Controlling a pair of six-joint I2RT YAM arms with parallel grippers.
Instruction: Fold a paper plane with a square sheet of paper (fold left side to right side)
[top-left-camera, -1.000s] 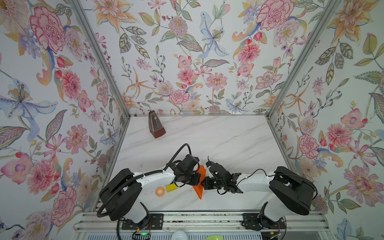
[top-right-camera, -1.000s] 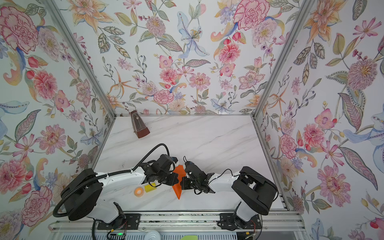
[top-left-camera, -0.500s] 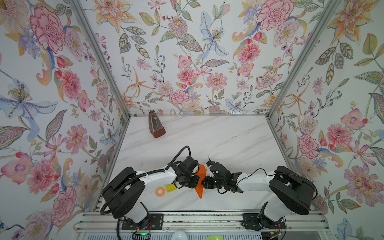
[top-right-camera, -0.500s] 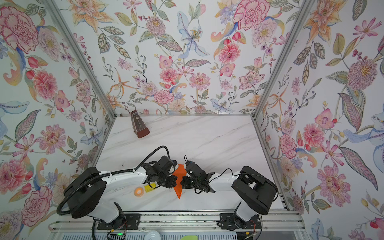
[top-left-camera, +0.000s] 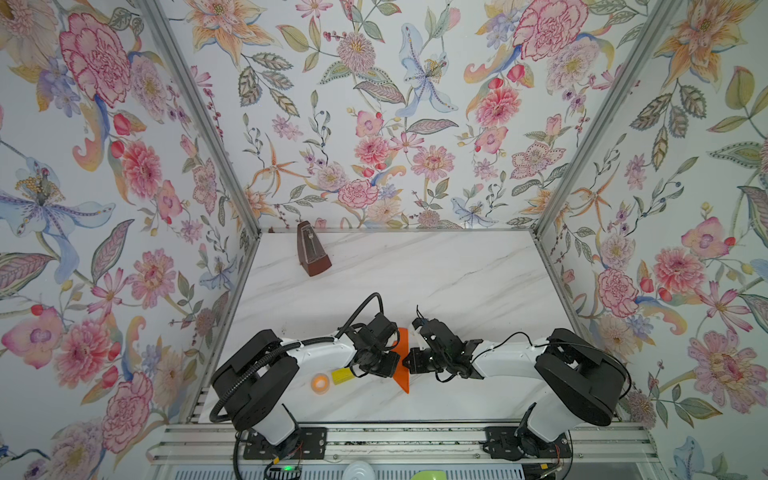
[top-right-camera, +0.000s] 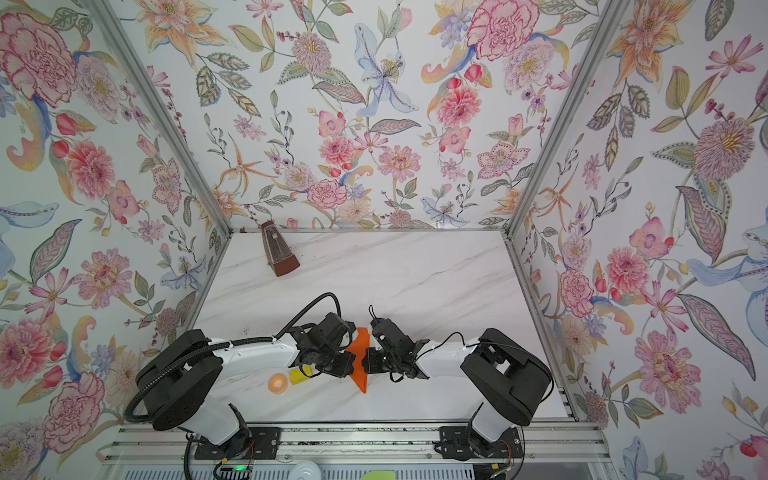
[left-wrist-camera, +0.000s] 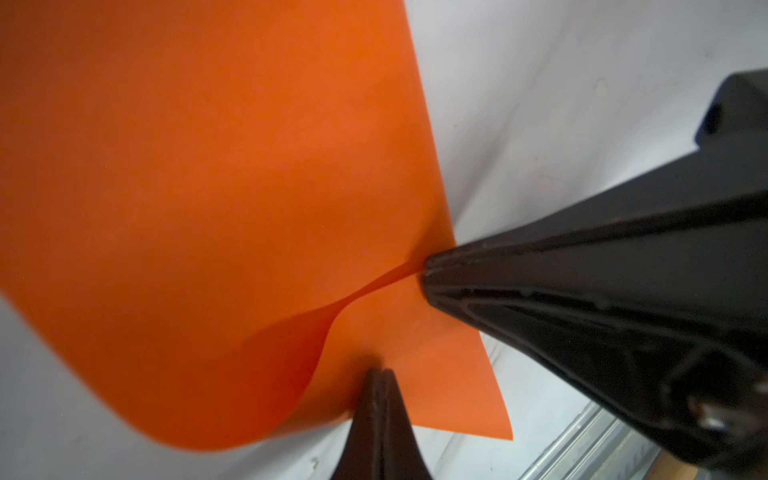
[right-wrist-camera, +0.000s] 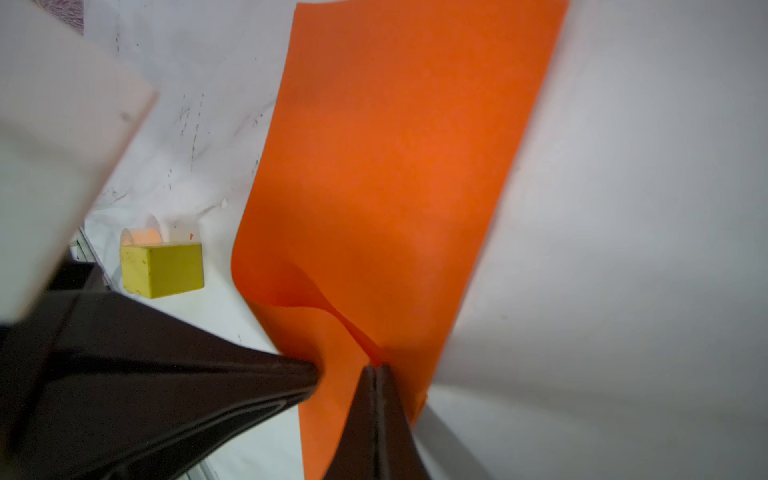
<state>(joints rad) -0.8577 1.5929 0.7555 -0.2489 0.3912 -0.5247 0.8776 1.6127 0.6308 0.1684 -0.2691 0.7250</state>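
left tool (left-wrist-camera: 380, 374) was closed tight, tips together, pressing onto the lower layer of the square sheet of paper (left-wrist-camera: 208, 187); couldn't tell if any paper was caught between them. right tool (right-wrist-camera: 376, 370) was closed too, and the raised flap's edge ran straight into its tips, so it looked clamped on that flap. both tool tips sat just beside each other on the paper, coming in from opposite sides. the sheet was bright orange and partly doubled over: one layer lay flat on the worktop (top-left-camera: 436, 282), the other curled up over it in a soft bend with no sharp crease. in both top views the paper (top-left-camera: 403, 338) (top-right-camera: 358, 345) showed as a narrow orange strip between the two tools, near the worktop's front edge, with one pointed corner toward the front rail. a yellow block (top-left-camera: 341, 376) and a small orange tape ring (top-left-camera: 320, 382) lay side by side on the worktop just beside the left tool. a brown metronome (top-left-camera: 311, 253) stood at the back left, well apart.
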